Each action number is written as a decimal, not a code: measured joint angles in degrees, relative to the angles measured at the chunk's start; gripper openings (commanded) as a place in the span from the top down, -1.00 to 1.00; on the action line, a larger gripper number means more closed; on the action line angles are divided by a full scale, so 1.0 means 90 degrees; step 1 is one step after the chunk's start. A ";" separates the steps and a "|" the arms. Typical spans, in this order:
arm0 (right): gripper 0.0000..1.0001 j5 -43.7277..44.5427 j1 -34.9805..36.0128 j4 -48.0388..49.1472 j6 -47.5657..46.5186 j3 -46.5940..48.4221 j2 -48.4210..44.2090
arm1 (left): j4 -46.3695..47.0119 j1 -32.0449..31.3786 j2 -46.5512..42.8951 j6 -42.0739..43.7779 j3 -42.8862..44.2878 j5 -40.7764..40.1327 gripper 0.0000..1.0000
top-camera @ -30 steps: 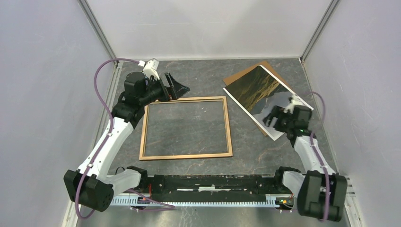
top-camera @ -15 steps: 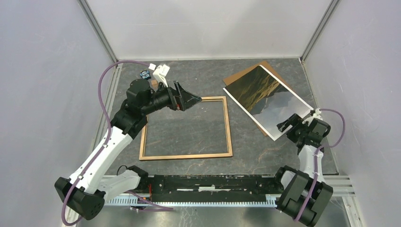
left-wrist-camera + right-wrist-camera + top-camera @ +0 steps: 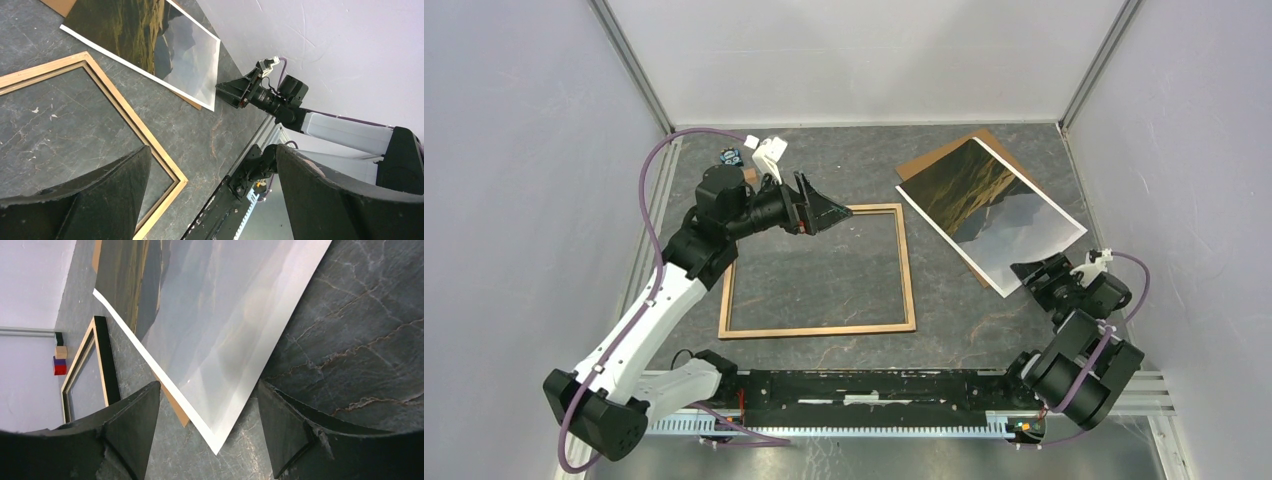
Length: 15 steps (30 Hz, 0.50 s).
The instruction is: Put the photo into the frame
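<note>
The photo [image 3: 989,205] lay picture side up at the far right of the table [image 3: 864,160], turned on a diagonal. It rested on a brown cardboard board [image 3: 939,156], which showed past its far edge and, in the right wrist view, under its near edge. It was well apart from the frame [image 3: 908,268], which lay flat near the middle of the table with its light wood side up and the dark tabletop showing through the pane. The right gripper [image 3: 1038,272] sat low just beside the photo's near corner. Its fingers [image 3: 135,425] were apart and that corner showed between them, with neither finger pressed on the paper. The left gripper [image 3: 828,213] hung above the middle of the frame's far edge, fingers [image 3: 105,185] spread wide with nothing in them. A small red and blue block [image 3: 59,365] stood by the far wall.
</note>
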 measured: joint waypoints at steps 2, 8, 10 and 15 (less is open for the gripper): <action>-0.46 -0.0100 -0.0002 0.0384 0.0148 -0.0109 0.0134 | 0.0002 0.0022 0.0019 -0.0007 0.0000 0.0019 -1.00; -0.23 -0.0323 -0.0002 0.1700 0.0962 -0.0554 0.0627 | 0.0000 0.0034 0.0158 -0.0010 0.0000 0.0066 -0.98; -0.20 -0.0342 -0.0002 0.1994 0.1166 -0.0653 0.0741 | 0.0000 0.0034 0.0206 -0.0017 0.0000 0.0131 -0.97; -0.13 -0.0333 0.0000 0.2579 0.1622 -0.0835 0.0818 | -0.0002 0.0034 0.0335 -0.0131 0.0000 0.0267 -0.97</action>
